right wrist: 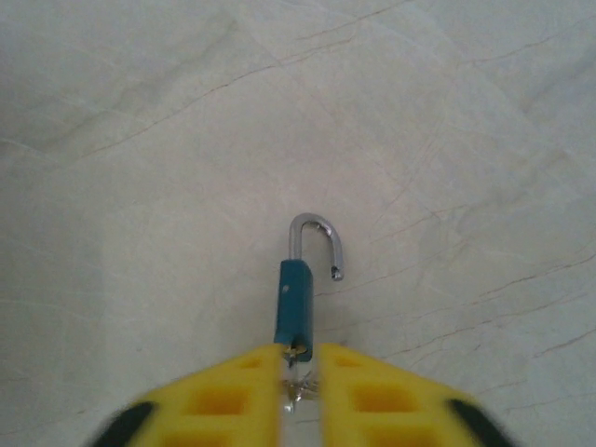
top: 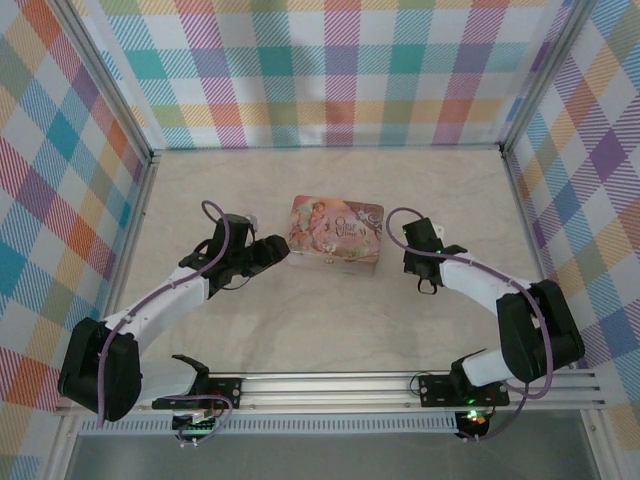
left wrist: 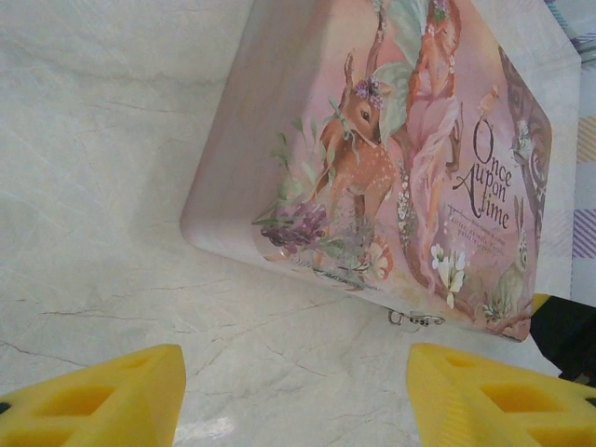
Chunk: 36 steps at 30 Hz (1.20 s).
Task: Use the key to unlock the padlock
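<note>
The padlock [right wrist: 294,303] has a teal body with a smooth, satin, painted-looking coat and a bright polished metal shackle. The key [right wrist: 296,386] at its base is thin silvery metal, too small to judge further. The fingers [right wrist: 223,400] of the right gripper [right wrist: 298,358] are matt yellow plastic with moulded hollows, and those of the left gripper [left wrist: 293,372] look the same. The tin [left wrist: 307,121] is smooth, with a printed picture and a soft sheen; its small clasp [left wrist: 416,318] is shiny metal. The table [left wrist: 102,186] is smooth, marble-patterned and faintly glossy. The walls [top: 300,70] look like matt checked cloth. The rail [top: 330,385] is bare brushed metal.
</note>
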Available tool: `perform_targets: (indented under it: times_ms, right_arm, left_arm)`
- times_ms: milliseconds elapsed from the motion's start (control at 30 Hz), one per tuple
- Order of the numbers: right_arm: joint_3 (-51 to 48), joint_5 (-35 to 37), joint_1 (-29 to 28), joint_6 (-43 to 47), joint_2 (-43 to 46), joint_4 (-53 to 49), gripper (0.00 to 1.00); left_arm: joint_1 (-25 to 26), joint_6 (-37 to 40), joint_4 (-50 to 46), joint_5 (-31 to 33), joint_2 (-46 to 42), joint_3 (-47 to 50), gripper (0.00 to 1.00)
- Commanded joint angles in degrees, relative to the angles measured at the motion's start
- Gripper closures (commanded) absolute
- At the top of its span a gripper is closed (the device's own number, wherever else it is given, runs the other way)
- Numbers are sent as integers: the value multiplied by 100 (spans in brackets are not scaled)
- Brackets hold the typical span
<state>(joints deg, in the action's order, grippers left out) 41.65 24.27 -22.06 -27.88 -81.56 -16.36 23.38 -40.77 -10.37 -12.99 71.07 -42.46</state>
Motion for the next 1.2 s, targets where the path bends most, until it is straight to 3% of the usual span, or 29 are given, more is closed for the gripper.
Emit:
perform_targets:
  times_ms: [0, 133, 267, 300, 333, 367, 400, 600, 700, 800, 900, 1000, 1067, 1167]
  right_arm:
    - [149, -116, 44, -148, 165, -31, 67]
    - [147, -115, 49, -95, 558, -302, 57]
    - [109, -106, 44, 16, 1135, -542, 39]
    - [103, -95, 44, 65, 1265, -581, 28]
    - [116, -97, 44, 108, 1356, -613, 0]
    - [131, -88, 44, 149, 1466, -655, 0]
    - [142, -89, 45, 202, 1567, -659, 0]
    - [166, 35, 44, 353, 1997, -607, 0]
    - [93, 730, 45, 206, 2119, -452, 1]
    - [-216, 1403, 50, 492, 2283, 221, 0]
    - [-925, 1927, 55, 1428, 2422, 1660, 0]
    - [-1430, 2084, 154, 2136, 2373, 2901, 0]
    - [-1474, 2084, 388, 1956, 2181, 2935, 0]
    - [-1651, 2059, 583, 2155, 1761, 3477, 0]
  left_arm:
    - [18, -33, 88, -41, -20, 45, 36]
    - [27, -38, 57, -4, -40, 14, 36]
    - [18, 70, -133, 187, -66, -95, 35]
    - [18, 106, -231, 291, -75, -151, 34]
    - [18, 158, -310, 394, -73, -213, 33]
    - [18, 223, -420, 510, -76, -293, 4]
    - [18, 296, -500, 630, -71, -386, 0]
    - [18, 945, -1571, 1779, 39, -1156, 0]
    - [9, 1435, -1800, 2492, 126, -1471, 0]
    - [-34, 2089, -1467, 3502, 105, -1411, 0]
    - [-101, 3172, -249, 4524, 96, -826, 0]
    - [-711, 3356, 465, 4455, 150, -413, 0]
    - [-1139, 3235, 874, 4028, 264, -182, 0]
    - [-1377, 3337, 1561, 3985, 646, 142, 0]
